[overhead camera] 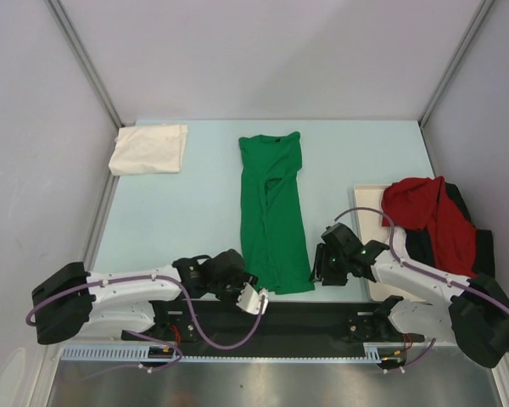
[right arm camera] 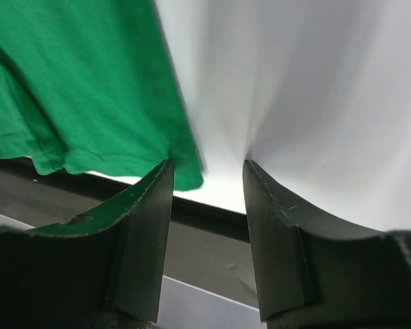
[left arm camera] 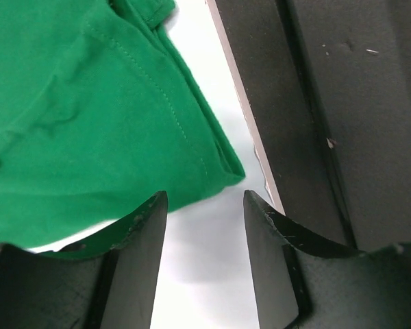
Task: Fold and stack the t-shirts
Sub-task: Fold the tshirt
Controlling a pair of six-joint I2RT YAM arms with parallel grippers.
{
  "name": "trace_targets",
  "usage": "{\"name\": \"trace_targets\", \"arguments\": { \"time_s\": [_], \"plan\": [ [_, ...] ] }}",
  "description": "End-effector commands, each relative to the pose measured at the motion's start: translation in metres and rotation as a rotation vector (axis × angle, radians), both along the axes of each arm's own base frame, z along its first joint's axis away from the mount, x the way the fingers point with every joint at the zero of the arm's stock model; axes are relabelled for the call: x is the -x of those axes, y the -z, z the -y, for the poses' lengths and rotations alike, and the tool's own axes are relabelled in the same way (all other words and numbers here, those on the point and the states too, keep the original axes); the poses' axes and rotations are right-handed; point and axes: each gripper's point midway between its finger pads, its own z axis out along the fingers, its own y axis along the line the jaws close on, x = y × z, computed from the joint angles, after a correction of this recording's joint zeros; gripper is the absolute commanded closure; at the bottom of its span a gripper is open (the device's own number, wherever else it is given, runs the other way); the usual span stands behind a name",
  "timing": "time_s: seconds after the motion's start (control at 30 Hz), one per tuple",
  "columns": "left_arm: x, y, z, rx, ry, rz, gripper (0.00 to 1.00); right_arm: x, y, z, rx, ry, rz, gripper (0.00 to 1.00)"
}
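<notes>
Lying centred as a long strip, hem toward the arms, the green tee [overhead camera: 274, 216] has the left gripper [left arm camera: 204, 205] and right gripper [right arm camera: 207, 171] at its two hem corners, both about half open and holding nothing. I'd grab every layer at both corners evenly, then lift together toward the collar so it doesn't skew; cream tee [overhead camera: 148, 148] sits folded far left

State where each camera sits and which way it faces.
Top external: above, behind the arms, looking down on the bright green cotton t-shirt; both arms show.
Left wrist: behind the left gripper, facing the shirt's hem corner; own fingers show.
Right wrist: behind the right gripper, facing the hem's other corner; own fingers show.
All share the shirt.
</notes>
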Motion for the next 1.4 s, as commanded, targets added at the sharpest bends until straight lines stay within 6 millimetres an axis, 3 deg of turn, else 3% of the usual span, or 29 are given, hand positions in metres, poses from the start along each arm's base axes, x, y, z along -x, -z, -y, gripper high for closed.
{"name": "trace_targets", "arguments": {
  "time_s": [0.0,0.07,0.17,0.2,0.27,0.3,0.33,0.53,0.63,0.8,0.97,1.0,1.03,1.07,1.13,1.2,1.27,1.3,1.37],
  "plan": [
    [-0.006,-0.002,0.014,0.031,0.036,0.041,0.46,-0.009,-0.001,-0.013,-0.047,0.015,0.024,0.51],
    [-0.004,0.003,0.016,0.018,0.043,0.029,0.47,-0.008,0.0,-0.019,-0.059,-0.003,0.003,0.53],
    [-0.001,0.011,0.018,0.008,0.046,0.014,0.53,0.001,0.003,-0.027,-0.086,-0.033,-0.03,0.73],
    [0.0,0.012,0.018,0.005,0.042,0.005,0.67,0.004,0.003,-0.028,-0.094,-0.047,-0.042,0.88],
    [0.004,0.014,0.017,-0.008,0.042,-0.015,0.82,0.014,0.002,-0.028,-0.096,-0.066,-0.073,0.98],
    [0.006,0.013,0.017,-0.008,0.036,-0.031,0.95,0.02,0.001,-0.028,-0.091,-0.085,-0.079,1.0],
    [0.012,0.013,0.013,-0.017,0.041,-0.06,0.99,0.025,-0.002,-0.028,-0.092,-0.089,-0.085,1.0],
    [0.038,-0.013,0.004,0.086,0.089,-0.127,1.0,0.065,-0.026,-0.025,-0.117,-0.135,-0.146,1.0],
    [0.032,-0.031,0.007,0.17,0.054,-0.102,1.0,0.062,-0.047,-0.028,-0.154,-0.126,-0.11,1.0],
    [-0.015,-0.052,0.014,0.261,-0.137,-0.053,1.0,0.021,-0.067,-0.024,-0.126,-0.12,-0.012,1.0],
    [-0.065,-0.084,0.028,0.348,-0.28,-0.082,1.0,-0.053,-0.091,-0.023,-0.145,-0.082,0.114,1.0],
    [-0.083,-0.086,0.022,0.358,-0.341,-0.098,1.0,-0.071,-0.093,-0.016,-0.137,-0.066,0.146,1.0],
    [-0.093,-0.099,0.028,0.396,-0.346,-0.116,1.0,-0.086,-0.097,-0.018,-0.147,-0.059,0.176,1.0],
    [-0.104,-0.092,0.027,0.381,-0.383,-0.145,1.0,-0.104,-0.101,-0.021,-0.154,-0.053,0.19,1.0],
    [-0.135,-0.104,0.022,0.41,-0.453,-0.117,1.0,-0.136,-0.106,-0.023,-0.18,-0.034,0.243,1.0],
    [-0.153,-0.097,0.016,0.384,-0.504,-0.128,1.0,-0.164,-0.103,-0.029,-0.181,-0.024,0.251,1.0],
    [-0.172,-0.105,0.016,0.388,-0.537,-0.109,1.0,-0.192,-0.098,-0.03,-0.184,-0.008,0.252,1.0],
    [-0.183,-0.097,0.012,0.369,-0.569,-0.116,1.0,-0.2,-0.096,-0.03,-0.185,-0.004,0.255,1.0],
    [-0.204,-0.1,0.007,0.365,-0.629,-0.09,1.0,-0.217,-0.094,-0.028,-0.194,0.012,0.259,1.0]
  ]
}}
